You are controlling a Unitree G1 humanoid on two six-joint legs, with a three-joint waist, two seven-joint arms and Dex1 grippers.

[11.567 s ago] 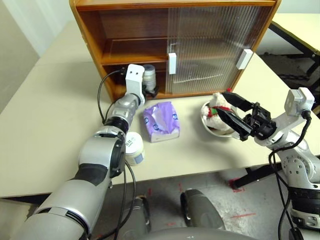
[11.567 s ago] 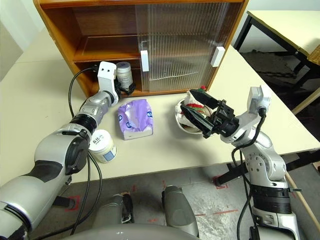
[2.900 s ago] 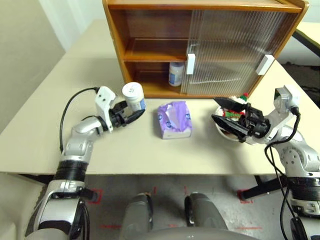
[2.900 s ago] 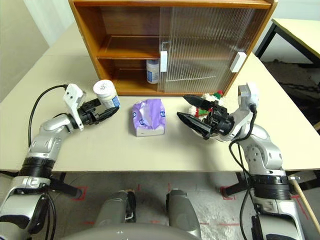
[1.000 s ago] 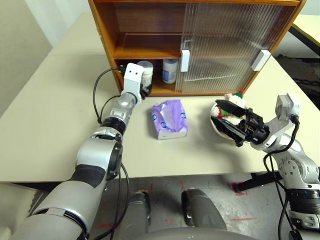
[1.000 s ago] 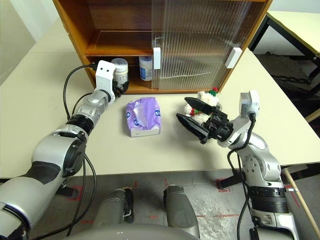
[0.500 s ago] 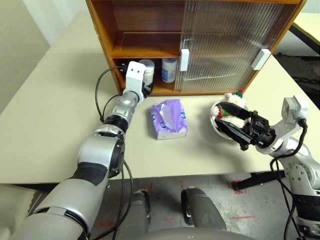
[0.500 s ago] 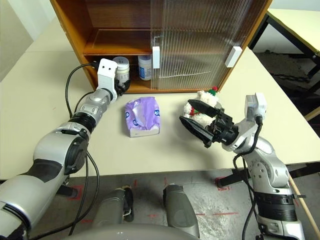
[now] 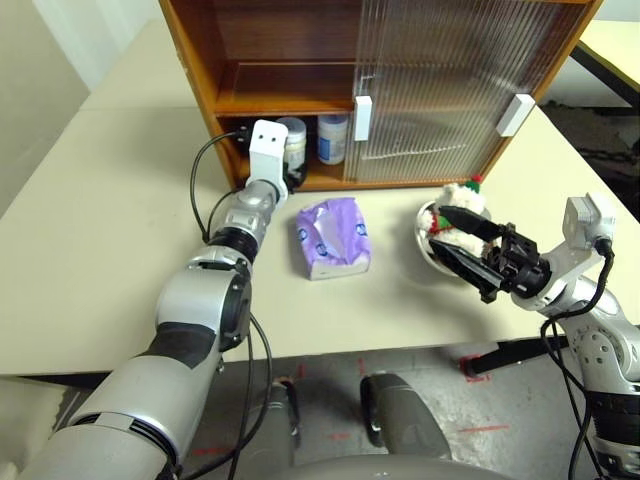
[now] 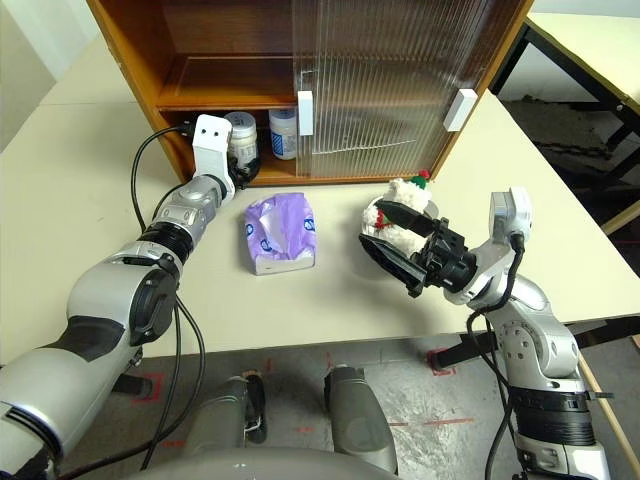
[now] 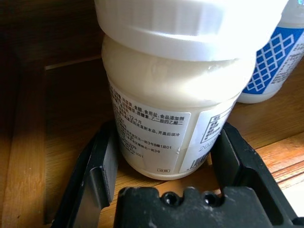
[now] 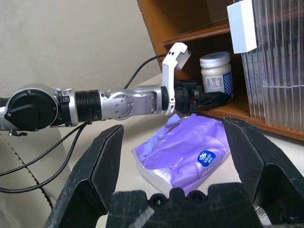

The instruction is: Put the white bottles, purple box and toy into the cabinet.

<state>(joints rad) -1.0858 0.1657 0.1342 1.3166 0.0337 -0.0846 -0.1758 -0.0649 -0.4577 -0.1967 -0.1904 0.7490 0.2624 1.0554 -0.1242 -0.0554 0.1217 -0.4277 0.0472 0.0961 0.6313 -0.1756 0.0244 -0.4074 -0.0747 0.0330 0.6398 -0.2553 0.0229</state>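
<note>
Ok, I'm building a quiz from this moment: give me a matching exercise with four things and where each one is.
Things:
1. purple box
2. toy
3. left gripper
4. right gripper

Places:
A. open, hanging over the bowl
B. in the metal bowl on the table
C. lying on the table in front of the cabinet
D. at the cabinet's lower shelf, around a white bottle

Pairs: 1-C, 2-B, 3-D, 4-A

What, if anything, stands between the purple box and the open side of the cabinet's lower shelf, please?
Nothing lies on the table between the purple box and the cabinet. At the opening, the left gripper holds a white bottle on the lower shelf, beside the other white bottle, so both occupy that space.
</note>
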